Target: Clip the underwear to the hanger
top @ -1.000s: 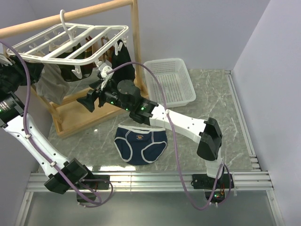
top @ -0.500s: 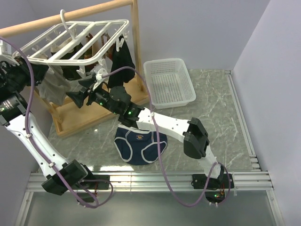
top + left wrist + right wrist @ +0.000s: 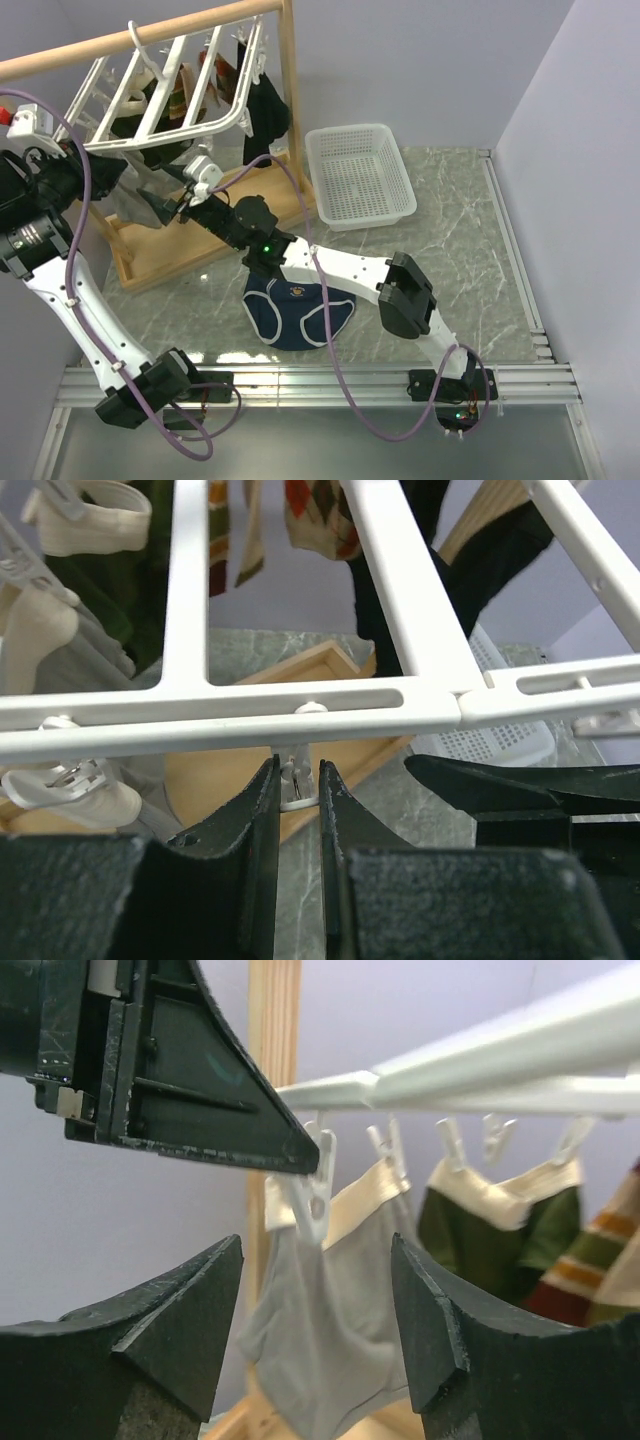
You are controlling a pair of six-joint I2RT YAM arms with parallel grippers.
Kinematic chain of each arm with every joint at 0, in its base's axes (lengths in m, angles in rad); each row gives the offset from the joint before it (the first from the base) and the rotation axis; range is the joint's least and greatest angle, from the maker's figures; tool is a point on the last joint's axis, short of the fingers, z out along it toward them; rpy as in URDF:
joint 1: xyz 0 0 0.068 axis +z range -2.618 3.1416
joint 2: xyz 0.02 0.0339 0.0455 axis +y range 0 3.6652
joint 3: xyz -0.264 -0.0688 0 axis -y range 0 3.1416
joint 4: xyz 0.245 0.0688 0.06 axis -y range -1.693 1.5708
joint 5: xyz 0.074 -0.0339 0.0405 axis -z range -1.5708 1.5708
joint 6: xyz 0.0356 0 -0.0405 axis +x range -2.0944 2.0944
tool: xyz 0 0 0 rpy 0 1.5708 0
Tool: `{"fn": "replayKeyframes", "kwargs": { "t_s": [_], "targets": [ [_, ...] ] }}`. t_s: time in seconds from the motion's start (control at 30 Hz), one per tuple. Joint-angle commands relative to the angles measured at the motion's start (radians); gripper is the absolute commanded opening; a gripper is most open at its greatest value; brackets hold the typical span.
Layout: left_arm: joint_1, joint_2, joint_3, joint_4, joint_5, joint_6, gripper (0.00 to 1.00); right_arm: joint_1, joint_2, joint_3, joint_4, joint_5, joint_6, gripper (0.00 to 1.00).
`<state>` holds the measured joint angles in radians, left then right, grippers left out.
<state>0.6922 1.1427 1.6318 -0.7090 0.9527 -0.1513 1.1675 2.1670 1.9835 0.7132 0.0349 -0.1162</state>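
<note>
My left gripper (image 3: 298,815) is nearly closed, pinching a white clip (image 3: 296,782) under the tilted hanger (image 3: 400,705). My right gripper (image 3: 315,1305) is wide open and empty. The underwear (image 3: 298,310) lies on the table (image 3: 470,240), well apart. Risk: the clip slips and the hanger swings into my right fingers

Pale lilac walls (image 3: 440,60), marble tabletop (image 3: 470,250)

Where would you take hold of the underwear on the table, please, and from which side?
I'd pinch the underwear at its waistband corner on the top view's left, coming straight down. It lies flat on the table, so only an edge can be nipped, though that corner is now hidden under the right arm crossing the waistband.
</note>
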Motion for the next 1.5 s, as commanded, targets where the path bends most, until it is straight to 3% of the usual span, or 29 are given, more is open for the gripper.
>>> {"fn": "replayKeyframes", "kwargs": {
  "t_s": [0.0,0.27,0.87,1.07,1.47],
  "targets": [
    [-0.016,-0.041,-0.033,-0.070,0.018,0.025,0.01,0.026,0.027,0.031,0.104,0.005,-0.180,0.68],
    [-0.025,-0.063,-0.014,-0.121,0.003,-0.001,0.00,0.066,0.045,0.018,0.121,0.014,-0.436,0.67],
    [-0.023,-0.118,-0.058,-0.227,-0.022,-0.004,0.00,0.087,0.129,0.124,0.141,0.103,-0.632,0.60],
    [-0.023,-0.120,-0.050,-0.245,-0.011,-0.028,0.00,0.086,0.149,0.147,0.129,0.094,-0.686,0.48],
    [-0.025,-0.138,-0.070,-0.273,-0.015,-0.016,0.00,0.100,0.240,0.325,0.075,0.108,-0.755,0.38]
  ]
}}
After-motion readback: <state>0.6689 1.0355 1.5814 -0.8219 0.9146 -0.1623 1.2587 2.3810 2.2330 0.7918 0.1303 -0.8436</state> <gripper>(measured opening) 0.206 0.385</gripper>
